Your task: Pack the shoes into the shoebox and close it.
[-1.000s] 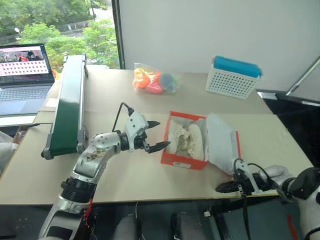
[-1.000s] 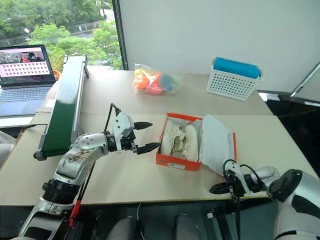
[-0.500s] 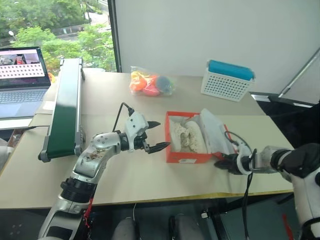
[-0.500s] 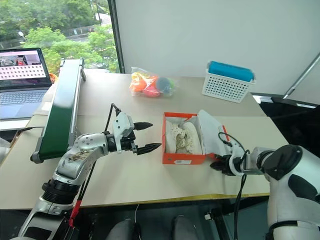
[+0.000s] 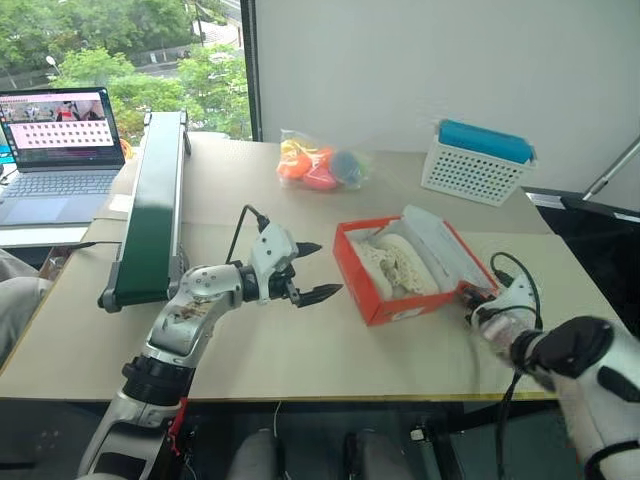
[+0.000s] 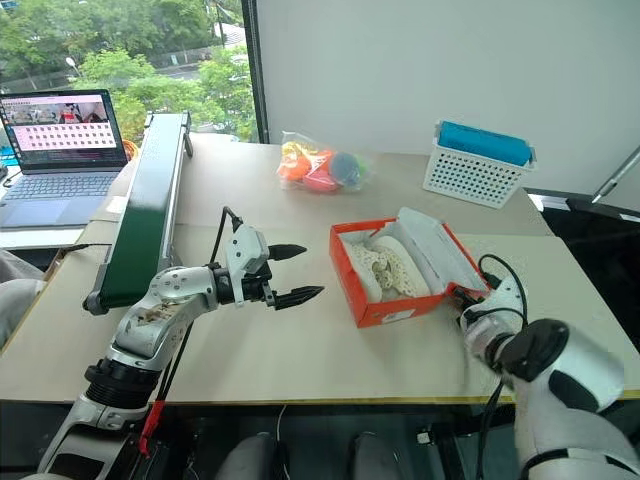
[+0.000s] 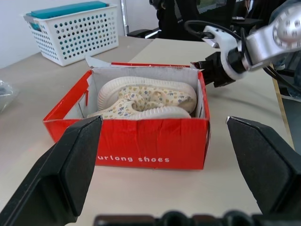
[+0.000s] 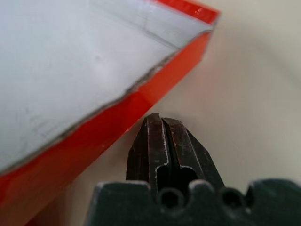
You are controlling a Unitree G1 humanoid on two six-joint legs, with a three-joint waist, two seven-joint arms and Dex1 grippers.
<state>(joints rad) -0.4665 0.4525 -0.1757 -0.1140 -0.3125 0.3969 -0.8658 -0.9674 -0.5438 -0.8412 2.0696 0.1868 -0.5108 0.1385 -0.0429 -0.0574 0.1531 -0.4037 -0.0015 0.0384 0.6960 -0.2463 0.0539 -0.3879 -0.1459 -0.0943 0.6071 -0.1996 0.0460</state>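
**Kid:** Left end effector [image 5: 318,270] has its two black fingers spread wide apart, and nothing is in them. It hangs over the desk [image 5: 300,350], near the long red side of the shoebox [image 5: 400,305], not touching it.

**Friend:** And the right end effector [image 8: 161,123]?

**Kid:** Its fingers are pressed tight together. It holds nothing. The tips sit right at the red edge of the lid [image 5: 445,250], on the far side of the box from the other arm. I cannot tell if they touch it.

**Friend:** Where are the shoes [image 7: 148,99]?

**Kid:** Both are inside the shoebox, lying side by side. They are cream with little dots.

**Friend:** Is the box shut?

**Kid:** No. The lid tilts up and shows its white inside.

**Friend:** What else is on the desk?

**Kid:** A white basket [image 5: 473,170] with a blue top is at the back. A bag of toys [image 5: 320,168] is near it. A green belt [image 5: 152,215] and a laptop [image 5: 55,145] are on the left.
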